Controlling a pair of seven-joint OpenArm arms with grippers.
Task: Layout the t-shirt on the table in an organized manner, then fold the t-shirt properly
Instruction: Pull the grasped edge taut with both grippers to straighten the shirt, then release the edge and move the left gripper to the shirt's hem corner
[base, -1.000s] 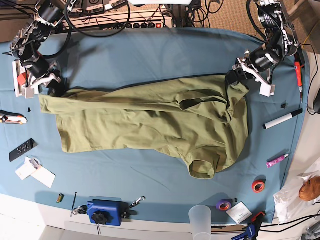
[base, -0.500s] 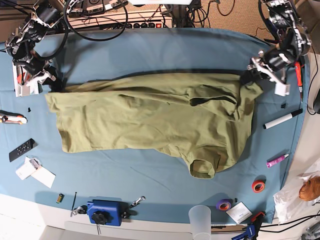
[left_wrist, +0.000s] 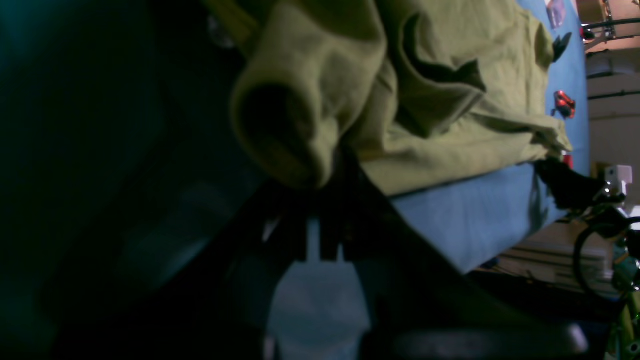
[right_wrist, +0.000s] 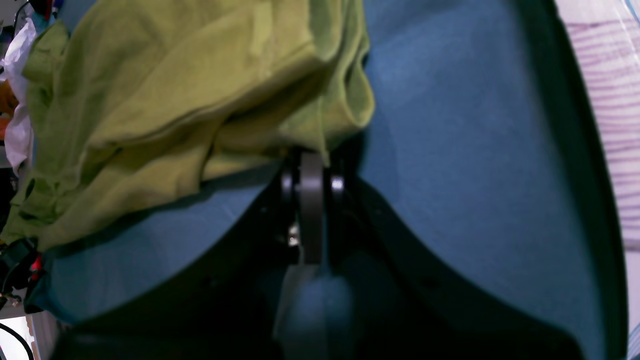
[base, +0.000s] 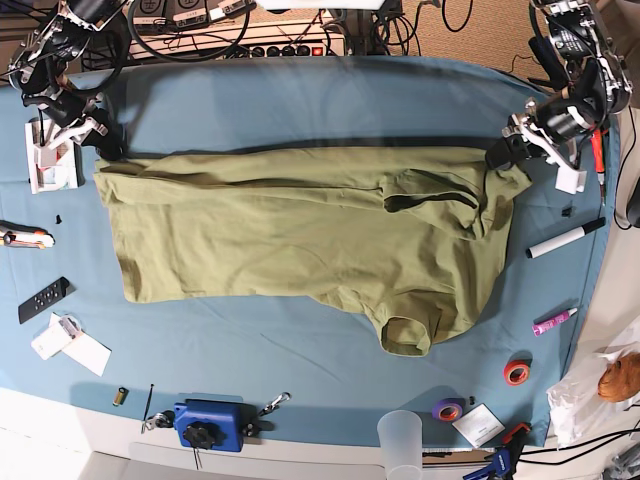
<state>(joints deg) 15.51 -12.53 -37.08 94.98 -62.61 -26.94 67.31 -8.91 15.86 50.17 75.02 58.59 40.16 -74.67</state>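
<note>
Where worktop nears camera, plastic cup cut off by frame edge. Olive t-shirt — soft, wrinkled cotton — lies spread across blue-teal cloth, one sleeve pointing toward near edge. Far corners pulled taut: left claw pinching shoulder fabric, right claw pinching hem corner. Wrist views dark, claw tips buried in folds.

plain olive-green t-shirt on a smooth blue-teal table.

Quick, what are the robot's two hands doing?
Left gripper: closed, pinching the t-shirt.
Right gripper: closed, pinching the t-shirt's other corner.
</note>
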